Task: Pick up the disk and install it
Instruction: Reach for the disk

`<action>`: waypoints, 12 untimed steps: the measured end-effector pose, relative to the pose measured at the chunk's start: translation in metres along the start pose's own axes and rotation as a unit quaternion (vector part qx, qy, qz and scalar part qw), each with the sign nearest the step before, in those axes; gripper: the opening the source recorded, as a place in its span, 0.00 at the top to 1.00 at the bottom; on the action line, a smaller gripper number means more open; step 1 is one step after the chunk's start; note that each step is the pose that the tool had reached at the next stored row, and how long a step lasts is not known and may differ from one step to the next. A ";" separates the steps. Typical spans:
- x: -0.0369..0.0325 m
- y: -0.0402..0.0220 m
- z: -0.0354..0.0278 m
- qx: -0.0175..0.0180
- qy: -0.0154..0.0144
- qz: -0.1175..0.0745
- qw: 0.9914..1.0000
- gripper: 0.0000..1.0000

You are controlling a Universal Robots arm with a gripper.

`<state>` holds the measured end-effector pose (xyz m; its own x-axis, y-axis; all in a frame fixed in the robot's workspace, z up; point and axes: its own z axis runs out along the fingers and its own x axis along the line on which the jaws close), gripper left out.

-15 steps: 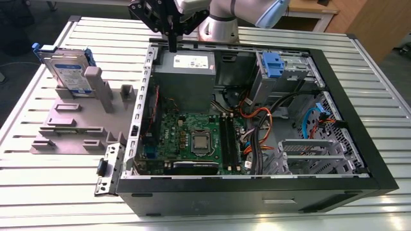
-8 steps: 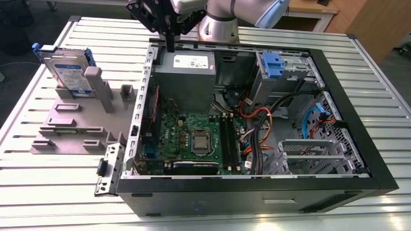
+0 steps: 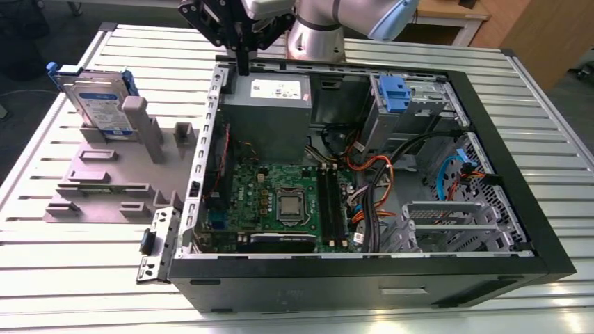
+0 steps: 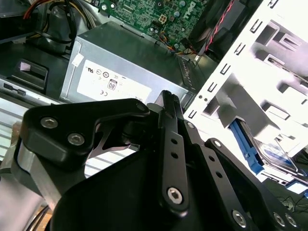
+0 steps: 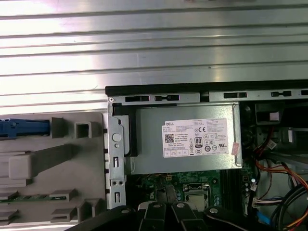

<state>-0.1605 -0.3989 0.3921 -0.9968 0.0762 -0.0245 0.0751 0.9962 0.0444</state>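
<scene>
At the top of the frame in the exterior view, my tool hangs with its black metal fingers pressed together on nothing. It is over the back edge of the open case, near the boxy grey power supply. The disk is a flat silver rectangle with a white-and-blue label and a blue plastic bracket around its edge. It stands upright in a slot of the matte grey holder at the upper left of the frame, well apart from my tool. Holder and case sit side by side on the desk, which is made of ribbed, shiny metal slats. Inside the black-framed case lie the green motherboard and orange and black cables. In the first wrist view the power supply's white sticker faces the camera, and the holder sits just beside the perforated steel case wall.
</scene>
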 end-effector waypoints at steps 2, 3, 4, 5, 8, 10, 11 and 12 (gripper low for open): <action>0.0005 -0.0001 0.0000 0.000 0.000 0.000 1.000 0.89; 0.0008 -0.0001 0.0000 0.000 0.000 0.000 1.000 0.89; 0.0011 -0.0001 -0.0001 0.000 0.000 0.000 1.000 0.89; 0.0012 -0.0001 0.0000 0.000 0.000 0.000 1.000 0.89; 0.0026 -0.0001 0.0000 0.000 0.000 0.000 1.000 0.89; 0.0069 -0.0004 -0.0002 0.000 0.000 0.000 1.000 0.89; 0.0112 -0.0007 -0.0003 0.000 0.000 0.000 1.000 0.89; 0.0113 -0.0007 -0.0003 0.000 0.000 0.000 1.000 0.89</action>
<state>-0.1718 -0.3987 0.3921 -0.9968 0.0763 -0.0244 0.0752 0.9962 0.0443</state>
